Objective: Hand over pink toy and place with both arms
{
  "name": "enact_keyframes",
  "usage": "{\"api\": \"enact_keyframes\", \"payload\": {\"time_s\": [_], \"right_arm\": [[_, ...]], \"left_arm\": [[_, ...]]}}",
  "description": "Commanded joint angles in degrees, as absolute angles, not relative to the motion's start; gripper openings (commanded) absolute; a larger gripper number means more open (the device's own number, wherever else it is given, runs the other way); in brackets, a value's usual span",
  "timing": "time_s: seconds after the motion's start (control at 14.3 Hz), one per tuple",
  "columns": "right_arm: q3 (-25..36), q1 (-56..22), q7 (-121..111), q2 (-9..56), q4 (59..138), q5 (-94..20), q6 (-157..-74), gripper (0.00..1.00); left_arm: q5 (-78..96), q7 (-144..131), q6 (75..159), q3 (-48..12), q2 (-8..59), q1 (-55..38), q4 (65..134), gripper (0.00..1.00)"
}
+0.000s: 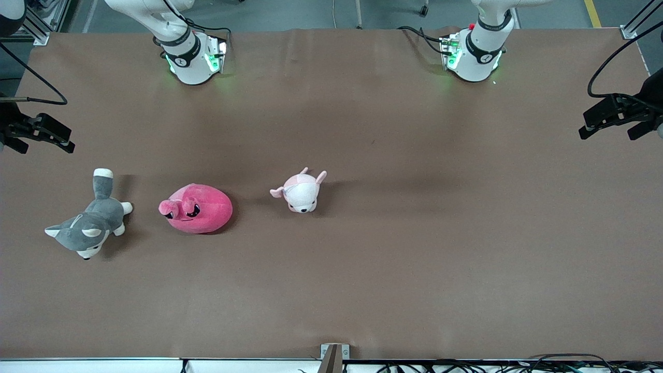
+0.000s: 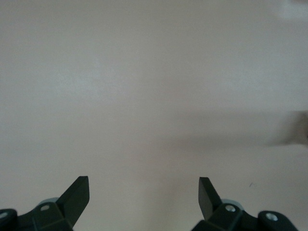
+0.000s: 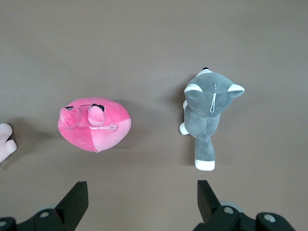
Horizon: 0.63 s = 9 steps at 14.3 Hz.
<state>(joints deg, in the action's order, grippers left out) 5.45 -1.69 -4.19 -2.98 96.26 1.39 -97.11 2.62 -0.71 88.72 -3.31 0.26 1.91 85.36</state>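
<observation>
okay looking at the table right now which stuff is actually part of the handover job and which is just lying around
Part of the job:
- pink toy, lying on the table, untouched
- right gripper, open, waiting at its end of the table
- left gripper, open, waiting at its end

Just lying about:
- grey husky plush
- small pale pink-and-white plush

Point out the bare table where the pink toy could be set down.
Bare: the table from the pale pink-and-white plush toward the left arm's end, and the strip nearer the camera. Crowded: the right arm's end, where the pink toy lies beside the grey husky plush.
</observation>
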Motion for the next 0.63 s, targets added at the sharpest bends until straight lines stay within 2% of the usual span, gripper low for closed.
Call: {"api": "enact_keyframes", "payload": {"time_s": [0.0,0.56], "right_arm": [[5.19,-1.67,-3.96,-5.01,98.44,2.81,-97.82,1.0],[5.19,-1.76,-3.87,-5.1,97.65,2.64,-97.56,1.0]], "left_arm": [[1.41,-0.18,88.68,-2.99,-0.18,1.58,85.25,1.0],[1.49,-0.7,88.59,-3.08,-0.18,1.67,85.25,1.0]]}}
